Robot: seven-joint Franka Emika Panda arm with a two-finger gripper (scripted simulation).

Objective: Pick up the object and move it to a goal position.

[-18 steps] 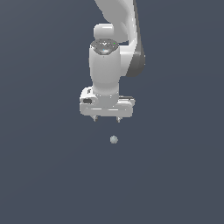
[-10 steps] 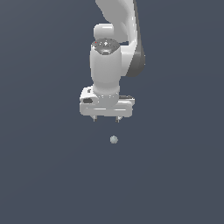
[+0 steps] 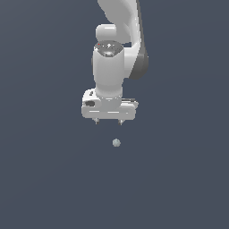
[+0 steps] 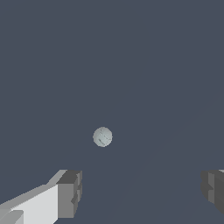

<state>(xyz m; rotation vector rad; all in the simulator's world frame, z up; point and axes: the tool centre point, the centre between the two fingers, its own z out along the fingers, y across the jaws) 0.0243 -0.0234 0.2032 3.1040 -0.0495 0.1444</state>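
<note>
Tool (image 3: 108, 122) above the pale ball (image 3: 116, 142), fingers (image 4: 69, 192) spread wide, nothing between them

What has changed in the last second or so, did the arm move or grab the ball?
The gripper and arm have barely moved. Nothing has been grabbed: the fingers are spread wide and clear of the ball. The ball itself has stayed in the same spot, below the gripper and a bit toward the exterior view's right.
</note>
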